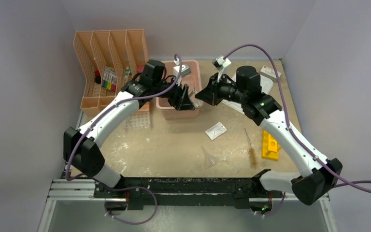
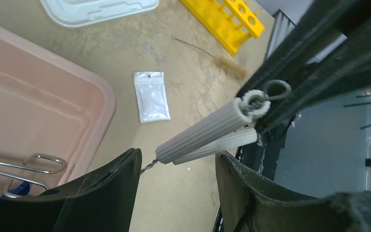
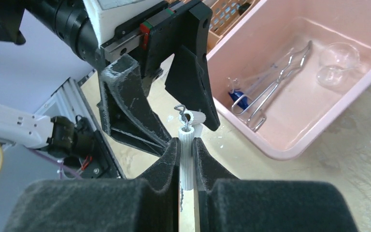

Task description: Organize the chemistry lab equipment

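My right gripper (image 3: 185, 142) is shut on a ribbed white tube (image 3: 187, 164) of a twisted-wire clay triangle and holds it above the table beside the pink bin (image 3: 290, 150). My left gripper (image 2: 178, 154) is open, and its two fingers stand either side of the tube's (image 2: 203, 133) far end without clamping it. The two grippers meet at the bin's front right corner: the left gripper (image 1: 186, 99) and the right gripper (image 1: 201, 94). Metal forceps (image 3: 270, 82) and a blue-capped tube (image 3: 236, 94) lie in the bin.
On the table lie a small clear bag (image 1: 216, 130), a yellow holed rack (image 1: 270, 146), a brown-bristled brush (image 1: 251, 150), a clear funnel (image 1: 210, 157) and a clear tube tray (image 1: 137, 120). The peach organizer (image 1: 106, 53) stands back left and the white lid (image 1: 265, 87) back right.
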`<state>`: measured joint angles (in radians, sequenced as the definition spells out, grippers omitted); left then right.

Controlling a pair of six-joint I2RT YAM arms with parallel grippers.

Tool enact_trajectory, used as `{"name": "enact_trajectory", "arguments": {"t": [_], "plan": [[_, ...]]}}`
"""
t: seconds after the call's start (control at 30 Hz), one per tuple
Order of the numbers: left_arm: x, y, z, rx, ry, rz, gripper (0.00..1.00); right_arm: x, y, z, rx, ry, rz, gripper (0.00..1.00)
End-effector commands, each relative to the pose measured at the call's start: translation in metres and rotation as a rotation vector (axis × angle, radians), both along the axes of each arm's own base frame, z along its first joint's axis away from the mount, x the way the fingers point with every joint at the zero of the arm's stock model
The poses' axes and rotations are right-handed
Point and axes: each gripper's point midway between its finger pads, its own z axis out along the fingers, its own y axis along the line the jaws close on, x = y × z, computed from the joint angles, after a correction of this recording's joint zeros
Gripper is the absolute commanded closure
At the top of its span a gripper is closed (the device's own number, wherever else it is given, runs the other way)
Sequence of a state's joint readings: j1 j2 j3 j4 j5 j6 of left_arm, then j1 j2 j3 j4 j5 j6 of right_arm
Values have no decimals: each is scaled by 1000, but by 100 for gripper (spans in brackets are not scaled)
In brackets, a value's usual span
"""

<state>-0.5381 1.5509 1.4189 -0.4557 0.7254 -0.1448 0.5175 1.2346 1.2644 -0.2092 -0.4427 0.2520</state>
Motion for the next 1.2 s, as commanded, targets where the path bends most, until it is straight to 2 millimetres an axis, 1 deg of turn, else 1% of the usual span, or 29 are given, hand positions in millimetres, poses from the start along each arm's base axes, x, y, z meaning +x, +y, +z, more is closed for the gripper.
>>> {"name": "enact_trajectory", "arguments": {"t": [0.0,0.13,0.23,0.33,0.43,0.53,0.57,0.63,0.67,0.8,0.83,0.93,1.0,1.03,1.1,1.17], "plan": [[-28,9,42,-68,-149,-192,43,-18,11,32,36,-80,140,95],[-25,18,57,-98,-196,-183,42,-24,13,33,31,-70,176,96],[-32,21,71,-154,-195,-233,42,-28,15,36,34,-64,212,96],[-38,19,80,-204,-172,-280,43,-34,19,38,37,-51,255,96],[-43,15,88,-254,-134,-314,47,-35,22,39,36,-44,280,96],[-53,12,100,-318,-107,-365,52,-34,25,38,37,-33,297,96],[-53,11,105,-340,-121,-371,53,-33,26,39,38,-35,299,96],[-55,10,112,-374,-122,-371,62,-32,27,41,43,-39,304,96],[-56,10,114,-390,-123,-375,68,-31,27,42,42,-39,306,96],[-50,11,110,-397,-101,-351,96,-27,25,38,23,-34,281,94],[-47,11,108,-394,-94,-339,100,-22,23,37,15,-29,246,91],[-33,11,101,-380,-82,-284,100,-10,17,35,-8,-23,159,68],[-17,13,95,-357,-79,-202,100,-1,10,35,-22,-28,84,54],[-8,14,89,-337,-75,-163,100,5,5,34,-31,-33,39,50],[7,16,76,-289,-61,-96,100,19,-9,33,-52,-49,-84,44],[22,18,60,-233,-43,-31,100,31,-28,31,-77,-65,-221,42]]}}
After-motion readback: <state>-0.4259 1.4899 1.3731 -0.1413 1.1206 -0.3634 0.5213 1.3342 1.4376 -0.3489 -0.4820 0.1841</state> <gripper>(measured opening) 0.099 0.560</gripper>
